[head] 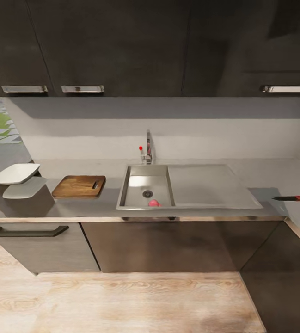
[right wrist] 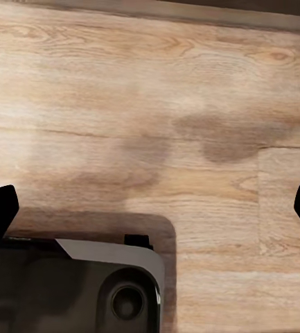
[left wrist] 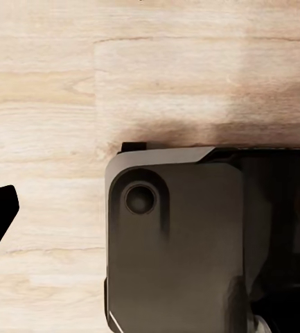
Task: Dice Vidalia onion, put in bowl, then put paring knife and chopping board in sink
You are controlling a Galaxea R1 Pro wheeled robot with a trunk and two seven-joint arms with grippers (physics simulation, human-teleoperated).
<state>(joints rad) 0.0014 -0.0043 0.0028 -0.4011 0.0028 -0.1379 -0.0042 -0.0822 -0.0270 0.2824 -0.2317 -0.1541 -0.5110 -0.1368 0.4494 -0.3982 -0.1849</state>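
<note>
At the steel sink (head: 146, 185), taken as landmark: well left of it the white square bowl (head: 15, 173) is sitting, then the brown wooden chopping board (head: 79, 186), long axis along the grey countertop (head: 205, 162). The pinkish onion (head: 154, 203) is lying in the basin by its front wall. Far right, the red-handled paring knife (head: 294, 198) is lying crosswise. Both arms are hanging over the wood floor (right wrist: 156, 104); right gripper (right wrist: 150, 208) spread, left jaws' state: cannot tell.

Pinkish Vidalia onion (head: 154, 202) rests in the sink (head: 136, 173) (near drain).
</note>
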